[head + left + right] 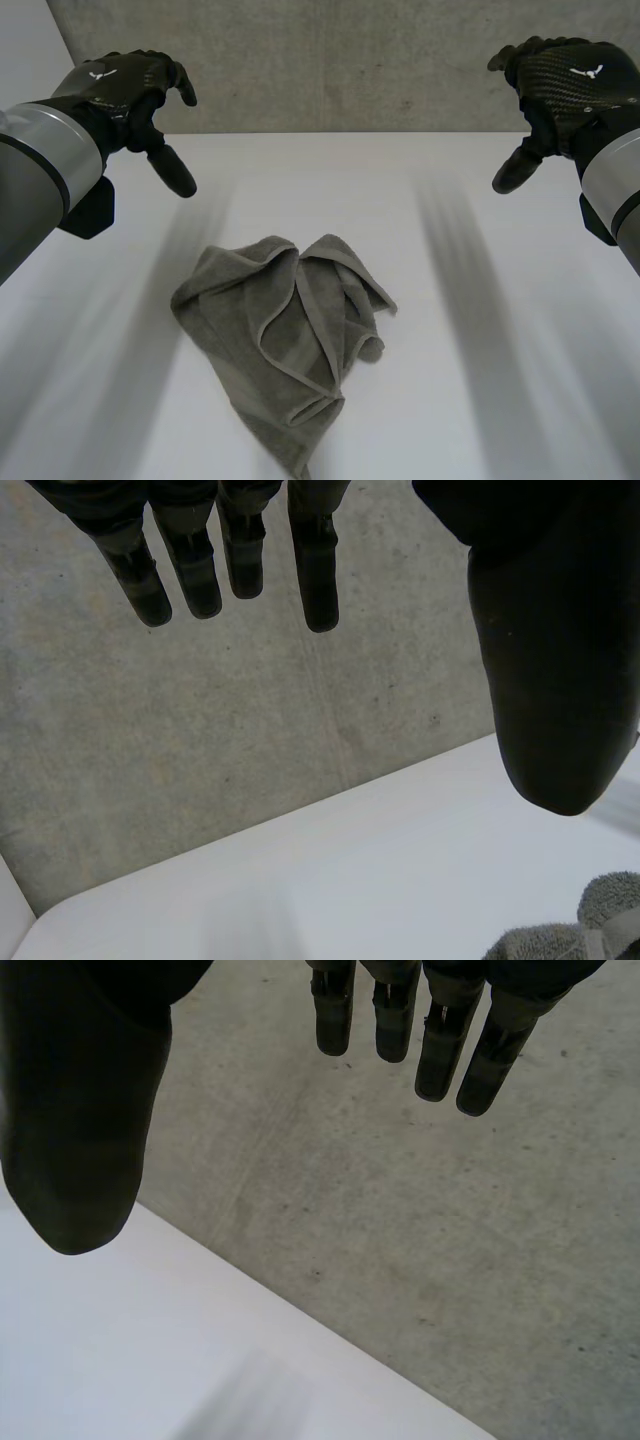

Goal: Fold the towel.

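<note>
A grey towel (285,335) lies crumpled in a loose heap on the middle of the white table (470,400), its edges folded over each other. My left hand (125,85) hangs high above the table's far left, open and holding nothing. My right hand (565,85) hangs high at the far right, also open and holding nothing. Both are well clear of the towel. In the left wrist view the straight fingers (235,550) and thumb (545,670) point toward the wall, and a bit of the towel (580,930) shows below the thumb. In the right wrist view the fingers (420,1030) hang relaxed.
A grey concrete wall (340,60) rises behind the table's far edge. The bare white tabletop spreads on all sides of the towel.
</note>
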